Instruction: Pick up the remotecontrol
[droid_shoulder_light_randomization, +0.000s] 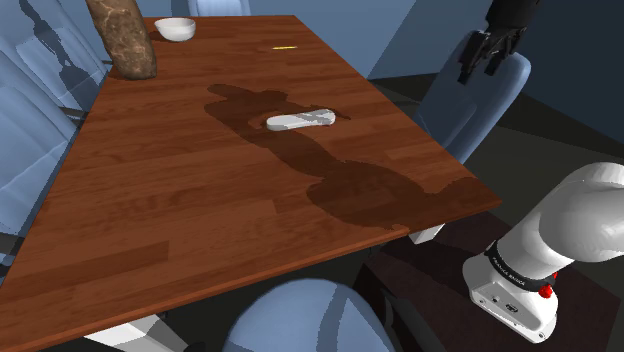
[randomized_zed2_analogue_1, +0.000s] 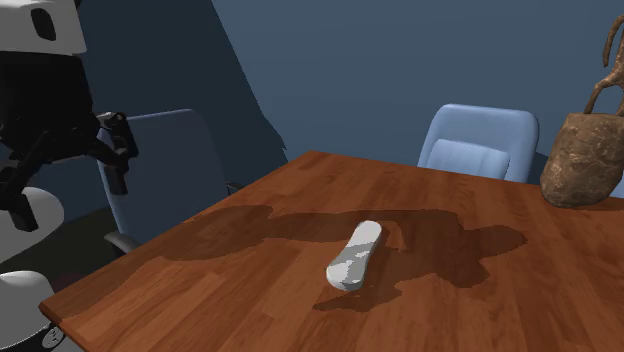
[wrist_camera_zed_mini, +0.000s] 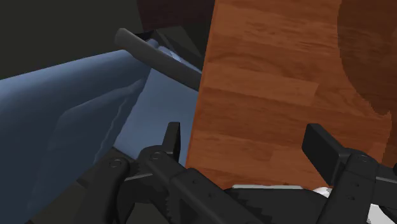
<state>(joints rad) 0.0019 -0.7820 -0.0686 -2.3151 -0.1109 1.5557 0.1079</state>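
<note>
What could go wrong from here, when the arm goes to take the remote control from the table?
1. The open gripper hangs beyond the table, above a blue chair. A low path inward might strike the chair's back or the table's edge.
2. The remote control lies flat and low. Going down too far, the fingers may hit the wood.
3. It looks rounded and lies slantwise. A badly turned grip could push it away or let it slip.

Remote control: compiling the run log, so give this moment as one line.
phase: pre-grasp | gripper: open, empty, over table edge and blue chair | remote control: flat on table, untouched
</note>
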